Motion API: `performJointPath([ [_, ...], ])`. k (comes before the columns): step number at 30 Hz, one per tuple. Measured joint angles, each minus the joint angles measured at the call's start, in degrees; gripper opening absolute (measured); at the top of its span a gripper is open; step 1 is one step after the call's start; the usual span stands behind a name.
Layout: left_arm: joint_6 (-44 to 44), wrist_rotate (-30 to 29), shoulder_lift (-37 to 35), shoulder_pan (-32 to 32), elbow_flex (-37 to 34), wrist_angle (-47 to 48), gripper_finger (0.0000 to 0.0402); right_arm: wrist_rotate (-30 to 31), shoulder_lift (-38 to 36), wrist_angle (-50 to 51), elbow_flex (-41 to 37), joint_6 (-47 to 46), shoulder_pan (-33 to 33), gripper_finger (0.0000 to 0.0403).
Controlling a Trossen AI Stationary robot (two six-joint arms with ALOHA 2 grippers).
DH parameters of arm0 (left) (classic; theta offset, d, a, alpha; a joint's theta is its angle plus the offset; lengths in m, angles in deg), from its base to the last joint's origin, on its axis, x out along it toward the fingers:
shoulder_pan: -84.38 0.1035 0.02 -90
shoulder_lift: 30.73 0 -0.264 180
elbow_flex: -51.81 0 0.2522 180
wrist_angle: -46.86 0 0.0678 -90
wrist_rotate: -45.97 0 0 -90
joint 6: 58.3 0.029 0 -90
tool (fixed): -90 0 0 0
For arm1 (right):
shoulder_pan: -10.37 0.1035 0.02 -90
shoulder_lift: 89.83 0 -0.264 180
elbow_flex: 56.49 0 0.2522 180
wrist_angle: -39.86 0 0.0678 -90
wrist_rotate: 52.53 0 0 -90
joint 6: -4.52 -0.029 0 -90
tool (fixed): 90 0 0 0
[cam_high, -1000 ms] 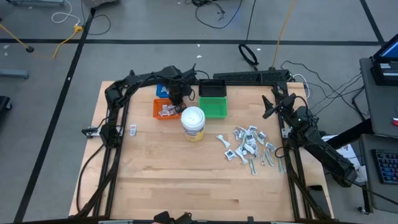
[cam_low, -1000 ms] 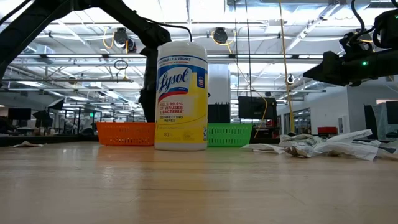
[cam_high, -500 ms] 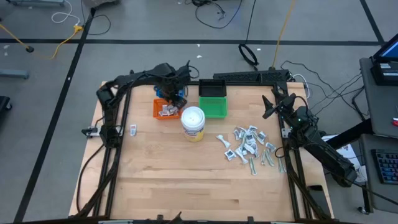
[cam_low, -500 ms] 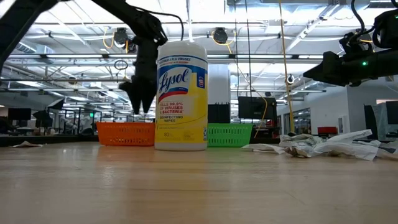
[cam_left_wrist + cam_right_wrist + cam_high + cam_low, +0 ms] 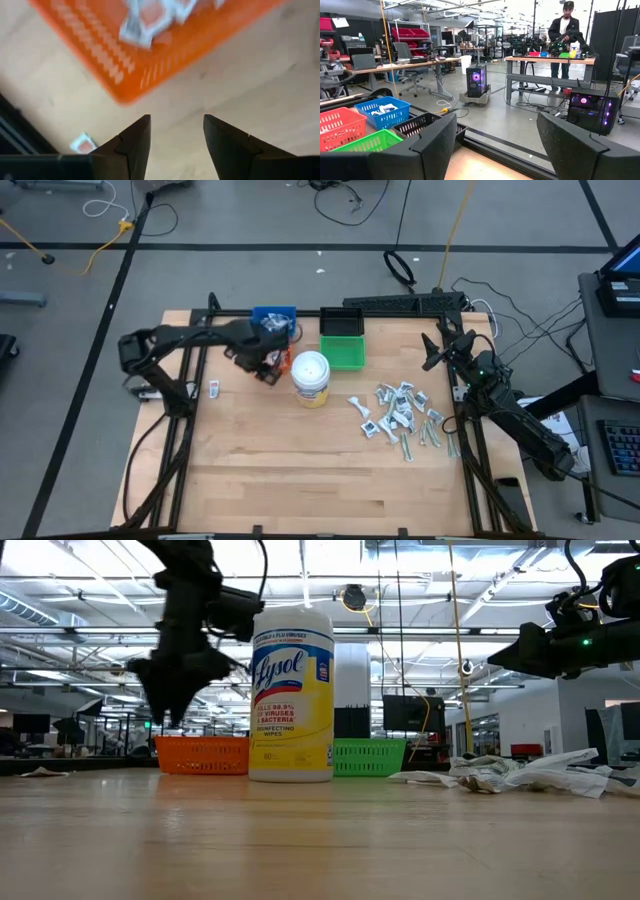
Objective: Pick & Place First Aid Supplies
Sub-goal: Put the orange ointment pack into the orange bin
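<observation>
First aid supplies (image 5: 398, 412), small flat white-and-grey packets, lie heaped near my desk's (image 5: 300, 470) right edge; I see bare wood toward the front. My left end effector (image 5: 266, 370), fingers spread and empty, hangs beside the orange mesh bin (image 5: 150, 45). The white-lidded yellow jar (image 5: 291, 695) reads "Lysol". My right end effector (image 5: 432, 350), spread, waits above the right edge.

Four bins (image 5: 343, 340), one jar (image 5: 310, 377), many packets (image 5: 398, 414)
</observation>
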Motion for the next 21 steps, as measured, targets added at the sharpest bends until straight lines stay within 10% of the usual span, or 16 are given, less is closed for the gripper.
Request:
performJointPath([
  [21, -27.2, -1.8, -6.8, -8.7, -25.1, -1.1, 0.0161, 0.0, 0.0, 0.0, 0.0, 0.0, 0.0, 0.0274],
])
